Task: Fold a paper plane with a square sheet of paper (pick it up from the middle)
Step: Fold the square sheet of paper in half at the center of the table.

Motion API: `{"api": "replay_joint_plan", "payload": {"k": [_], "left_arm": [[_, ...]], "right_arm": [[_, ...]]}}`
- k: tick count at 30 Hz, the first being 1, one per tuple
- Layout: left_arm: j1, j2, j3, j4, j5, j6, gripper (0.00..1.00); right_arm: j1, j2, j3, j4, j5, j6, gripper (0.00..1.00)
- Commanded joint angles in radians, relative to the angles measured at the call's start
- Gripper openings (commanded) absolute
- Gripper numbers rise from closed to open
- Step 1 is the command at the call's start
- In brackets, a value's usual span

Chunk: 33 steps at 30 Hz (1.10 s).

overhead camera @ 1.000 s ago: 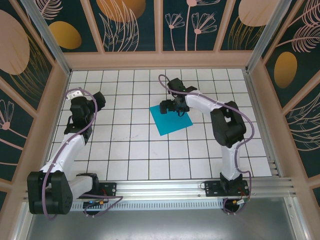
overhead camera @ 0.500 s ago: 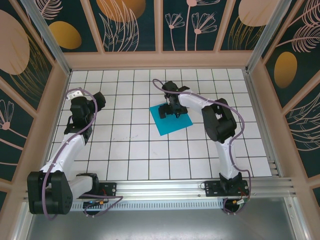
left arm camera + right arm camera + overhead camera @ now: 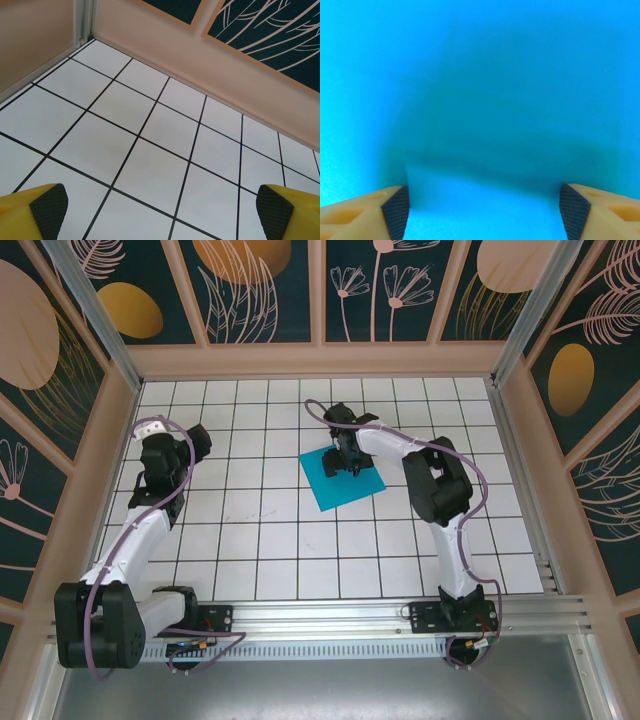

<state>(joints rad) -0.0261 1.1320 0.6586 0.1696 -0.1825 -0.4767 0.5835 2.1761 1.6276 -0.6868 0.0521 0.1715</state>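
Note:
The square sheet of paper point(image 3: 335, 488) is teal-blue and lies flat on the white grid floor, right of centre, turned slightly. My right gripper point(image 3: 343, 464) points down onto its upper middle. In the right wrist view the paper point(image 3: 480, 75) lies right under the right gripper point(image 3: 482, 206), and its fingertips point(image 3: 396, 205) stand apart on the sheet, which bulges up a little between them. My left gripper point(image 3: 160, 436) hovers at the far left, away from the sheet; the left gripper point(image 3: 160, 206) is open over bare tiles. No paper plane is in view.
Low beige walls point(image 3: 310, 360) ring the tiled floor point(image 3: 260, 540). In the left wrist view the beige wall point(image 3: 210, 65) and a corner post stand close ahead. Both arm bases sit on the metal rail point(image 3: 330, 618) at the near edge.
The right gripper moved down onto the sheet's upper middle, then stayed there, and its jaws have started to narrow. The left arm has not moved.

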Motion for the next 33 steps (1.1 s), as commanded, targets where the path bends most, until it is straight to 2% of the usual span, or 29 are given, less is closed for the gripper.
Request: {"api": "replay_joint_plan", "payload": {"k": [1,6,10,14,17,21,24,28,31,33], "left_arm": [[0.005,0.008,0.022,-0.013,0.014,0.004,0.98],[0.004,0.008,0.022,-0.015,0.014,0.004,0.98],[0.005,0.010,0.022,-0.015,0.016,0.003,0.99],[0.006,0.011,0.024,-0.017,0.036,0.001,0.99],[0.005,0.016,0.030,-0.018,0.109,-0.010,0.98],[0.004,0.033,0.029,-0.012,0.251,-0.038,0.99],[0.005,0.047,-0.001,0.044,0.384,-0.106,0.99],[0.000,0.091,-0.070,0.197,0.568,-0.248,0.99],[-0.021,0.127,-0.099,0.268,0.620,-0.310,0.97],[-0.050,0.147,-0.099,0.280,0.620,-0.317,0.97]], "right_arm": [[0.002,0.064,-0.044,-0.033,-0.004,0.018,0.75],[0.001,0.060,-0.040,-0.036,0.011,0.019,0.66],[0.004,0.044,-0.024,-0.038,0.014,0.030,0.64],[0.003,0.001,-0.017,-0.015,-0.031,0.053,0.54],[0.001,-0.044,-0.046,0.049,-0.160,0.085,0.43],[0.001,-0.090,-0.095,0.148,-0.324,0.150,0.33],[-0.007,-0.139,-0.152,0.250,-0.446,0.201,0.32],[-0.031,-0.229,-0.275,0.485,-0.701,0.301,0.32],[-0.031,-0.252,-0.347,0.629,-0.814,0.385,0.32],[-0.030,-0.249,-0.374,0.664,-0.831,0.402,0.32]]}}
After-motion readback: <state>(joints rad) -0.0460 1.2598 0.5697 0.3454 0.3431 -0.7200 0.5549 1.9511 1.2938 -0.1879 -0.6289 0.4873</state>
